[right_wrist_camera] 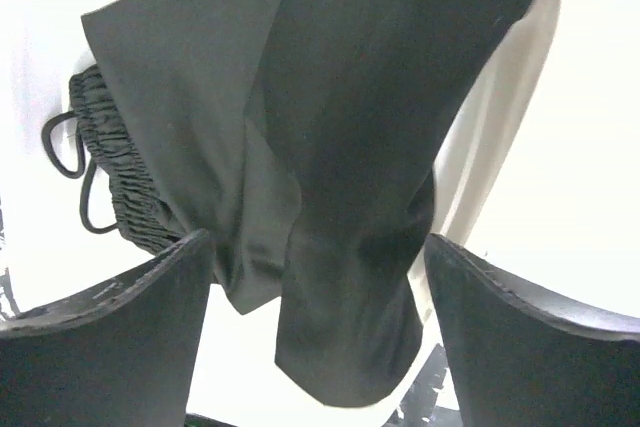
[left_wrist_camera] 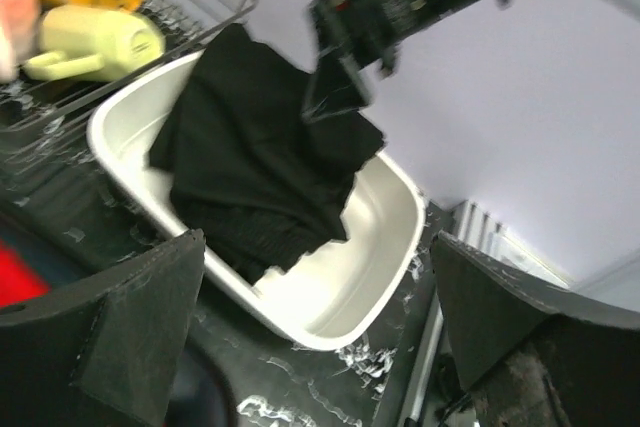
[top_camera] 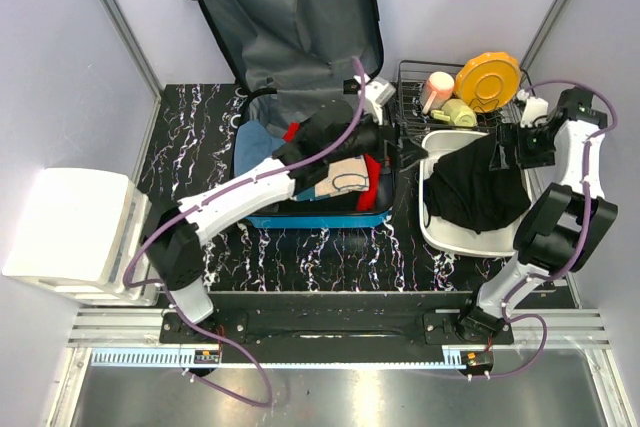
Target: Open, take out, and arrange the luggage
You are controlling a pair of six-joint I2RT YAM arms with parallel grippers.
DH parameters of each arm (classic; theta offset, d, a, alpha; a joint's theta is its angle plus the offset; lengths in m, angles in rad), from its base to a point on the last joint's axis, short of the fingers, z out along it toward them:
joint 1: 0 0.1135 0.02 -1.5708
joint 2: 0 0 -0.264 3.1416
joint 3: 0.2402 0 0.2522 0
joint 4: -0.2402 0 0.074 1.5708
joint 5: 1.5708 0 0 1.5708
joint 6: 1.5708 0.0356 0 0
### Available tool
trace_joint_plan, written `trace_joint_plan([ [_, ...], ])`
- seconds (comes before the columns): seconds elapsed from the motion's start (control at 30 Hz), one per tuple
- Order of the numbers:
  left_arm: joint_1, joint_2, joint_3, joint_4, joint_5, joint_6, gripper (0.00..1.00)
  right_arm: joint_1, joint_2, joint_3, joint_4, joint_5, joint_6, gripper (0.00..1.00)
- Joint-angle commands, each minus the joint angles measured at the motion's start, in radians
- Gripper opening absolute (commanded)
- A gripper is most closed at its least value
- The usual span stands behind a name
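Note:
The blue suitcase lies open at the table's middle, its grey-lined lid (top_camera: 290,17) standing up at the back. Its base (top_camera: 318,218) holds red and beige clothes (top_camera: 348,179). My left gripper (top_camera: 416,155) reaches across the base toward the right; it is open and empty (left_wrist_camera: 320,317), facing the white basin (left_wrist_camera: 385,247). A black garment (top_camera: 475,187) lies heaped in that basin (top_camera: 470,239). My right gripper (top_camera: 503,150) hangs just over the garment, open (right_wrist_camera: 320,327), with the black cloth (right_wrist_camera: 350,147) below the spread fingers.
A wire rack (top_camera: 412,75) at the back right holds a yellow plate (top_camera: 487,79), a pink cup (top_camera: 437,87) and a pale green mug (top_camera: 455,112). A white lidded bin (top_camera: 70,237) stands at the left edge. Walls close in on both sides.

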Motion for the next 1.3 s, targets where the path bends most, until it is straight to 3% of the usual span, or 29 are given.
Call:
trace_joint_plan([
  [0.0,0.080,-0.156,-0.070,-0.063,0.020,0.077,0.99,-0.005,-0.122,0.105,-0.013,0.101,-0.034,0.94],
  [0.07,0.111,-0.188,-0.104,-0.100,0.035,0.094,0.99,-0.006,-0.150,0.146,-0.040,0.119,-0.055,0.95],
  [0.2,0.192,-0.275,-0.155,-0.204,0.080,0.160,0.99,0.018,-0.211,0.149,-0.100,0.008,-0.060,0.88],
  [0.37,0.255,-0.360,-0.225,-0.261,0.104,0.226,0.99,0.110,-0.207,0.034,-0.122,-0.022,0.086,0.79],
  [0.57,0.298,-0.441,-0.333,-0.246,0.089,0.206,0.99,0.207,-0.182,-0.185,0.034,0.004,0.152,0.84],
  [0.83,0.364,-0.415,-0.321,-0.296,0.080,0.235,0.99,0.296,-0.058,-0.295,0.211,0.136,0.195,0.94],
  [1.03,0.401,-0.374,-0.311,-0.287,0.083,0.211,0.99,0.322,0.101,-0.311,0.268,0.221,0.130,0.92],
  [1.17,0.404,-0.361,-0.311,-0.289,0.078,0.217,0.99,0.323,0.166,-0.285,0.265,0.250,0.126,0.69],
  [1.2,0.405,-0.358,-0.311,-0.289,0.078,0.215,0.99,0.323,0.164,-0.288,0.263,0.242,0.121,0.53],
  [1.27,0.411,-0.352,-0.310,-0.287,0.077,0.209,0.99,0.323,0.137,-0.297,0.239,0.216,0.072,0.37],
])
